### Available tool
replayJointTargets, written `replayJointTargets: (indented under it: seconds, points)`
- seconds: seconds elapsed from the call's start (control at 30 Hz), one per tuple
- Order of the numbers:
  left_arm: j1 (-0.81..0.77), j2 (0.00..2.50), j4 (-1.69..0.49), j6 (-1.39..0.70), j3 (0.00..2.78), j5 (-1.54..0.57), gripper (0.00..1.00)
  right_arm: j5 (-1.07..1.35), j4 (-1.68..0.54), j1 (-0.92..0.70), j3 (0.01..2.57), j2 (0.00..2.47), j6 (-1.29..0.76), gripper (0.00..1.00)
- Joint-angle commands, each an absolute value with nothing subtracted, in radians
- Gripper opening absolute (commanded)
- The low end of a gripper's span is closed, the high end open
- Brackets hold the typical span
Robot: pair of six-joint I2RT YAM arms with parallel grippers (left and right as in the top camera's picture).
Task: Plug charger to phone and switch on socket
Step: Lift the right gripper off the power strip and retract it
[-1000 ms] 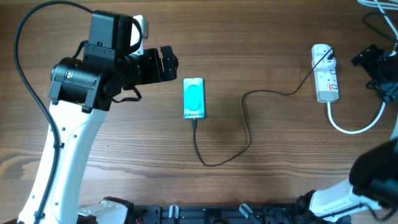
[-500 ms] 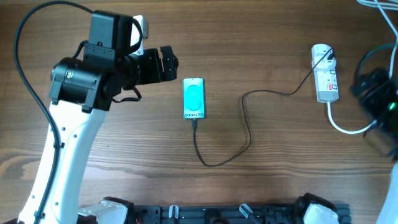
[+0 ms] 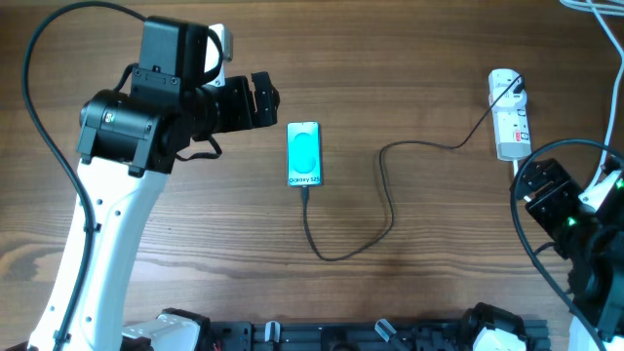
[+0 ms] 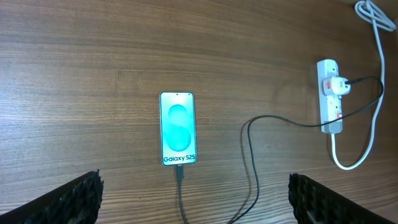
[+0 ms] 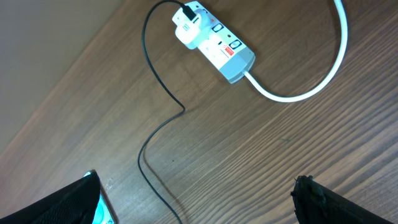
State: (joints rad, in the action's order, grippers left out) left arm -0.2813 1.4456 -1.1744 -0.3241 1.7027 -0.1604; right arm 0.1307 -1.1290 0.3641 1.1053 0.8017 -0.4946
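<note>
The phone (image 3: pixel 303 154) lies flat mid-table, its teal screen lit with "Galaxy" lettering; it also shows in the left wrist view (image 4: pixel 178 128). The black charger cable (image 3: pixel 385 185) has its tip at the phone's near short edge (image 4: pixel 179 171) and loops right to a plug (image 5: pixel 186 28) seated in the white socket strip (image 3: pixel 511 122). The strip shows a red switch mark (image 5: pixel 228 51). My left gripper (image 3: pixel 268 99) is open and empty, left of the phone and above the table (image 4: pixel 196 205). My right gripper (image 3: pixel 536 180) is open and empty, in front of the socket (image 5: pixel 199 208).
The socket's thick white lead (image 5: pixel 311 81) curves off the strip's near end toward the right table edge (image 3: pixel 546 203). More white cable lies at the far right corner (image 4: pixel 373 12). The table is bare brown wood.
My right arm has swung from beside the socket at the far right toward the front right of the table. The left arm, phone, cable and socket have not moved.
</note>
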Motion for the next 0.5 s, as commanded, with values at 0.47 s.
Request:
replayJointTargets:
  seconds: [0.47]
  points:
    - [-0.281, 1.448, -1.172, -0.323, 1.7, -0.151, 1.0, 0.102, -1.111, 0.348, 1.097, 0.918, -0.505, 1.0]
